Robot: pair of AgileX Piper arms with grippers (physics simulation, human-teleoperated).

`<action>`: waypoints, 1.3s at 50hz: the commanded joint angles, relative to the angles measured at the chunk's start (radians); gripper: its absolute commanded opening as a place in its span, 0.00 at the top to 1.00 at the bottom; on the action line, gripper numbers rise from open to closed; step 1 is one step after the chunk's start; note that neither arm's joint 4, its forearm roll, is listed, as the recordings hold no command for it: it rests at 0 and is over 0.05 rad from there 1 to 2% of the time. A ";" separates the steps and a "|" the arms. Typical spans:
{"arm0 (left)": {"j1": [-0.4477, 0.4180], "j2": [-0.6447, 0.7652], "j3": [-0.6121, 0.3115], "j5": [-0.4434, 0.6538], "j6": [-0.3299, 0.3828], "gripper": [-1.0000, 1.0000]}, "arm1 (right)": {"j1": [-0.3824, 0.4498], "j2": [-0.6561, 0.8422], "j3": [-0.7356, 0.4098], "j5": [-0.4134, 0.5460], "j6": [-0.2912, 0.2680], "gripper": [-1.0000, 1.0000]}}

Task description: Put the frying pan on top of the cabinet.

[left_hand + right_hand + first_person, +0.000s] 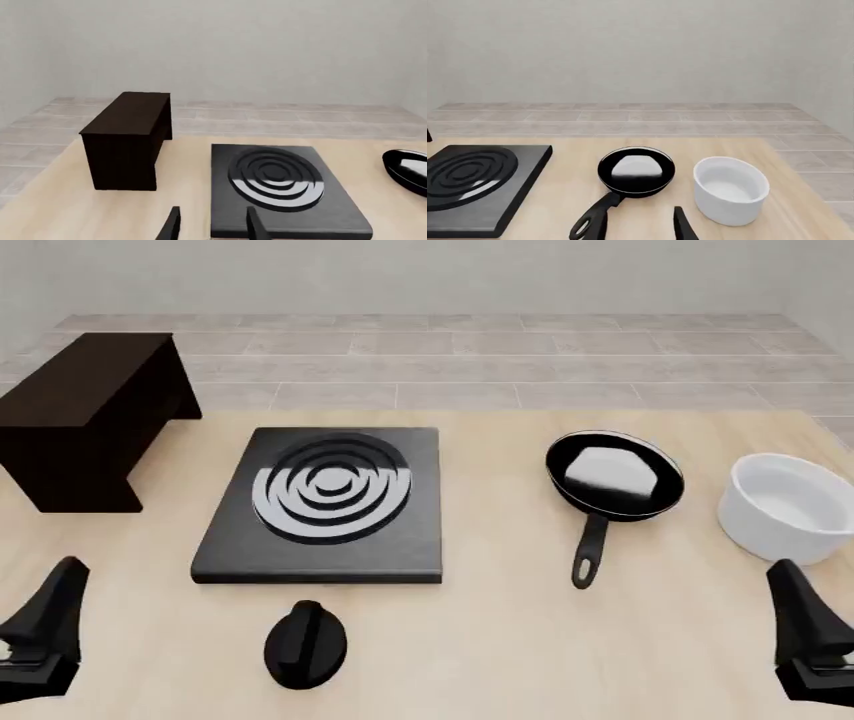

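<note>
Pan lies on table, well apart from cabinet.

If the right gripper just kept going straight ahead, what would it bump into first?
Probably the frying pan: in the right wrist view the right gripper points at it, its handle nearest. The white bowl sits just beside that line, and depth is hard to judge.

The left gripper hangs low at the near left corner of the scene, fingers parted with nothing between them. The right gripper mirrors it at the near right corner, its fingers also apart, both arms pointing toward the far side.
</note>
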 commanded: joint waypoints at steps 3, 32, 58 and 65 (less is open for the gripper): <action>0.043 0.054 0.004 -0.023 -0.058 0.00 | -0.002 0.001 0.000 -0.001 -0.002 0.00; -0.030 0.326 -0.055 -0.246 -0.065 0.00 | -0.006 0.006 0.000 -0.003 0.003 0.00; -0.405 1.103 -0.392 -0.547 -0.390 0.00 | -0.017 0.008 -0.001 -0.004 0.012 0.00; -0.522 1.228 -0.484 -0.560 -0.507 0.00 | -0.015 0.018 -0.002 -0.010 0.011 0.00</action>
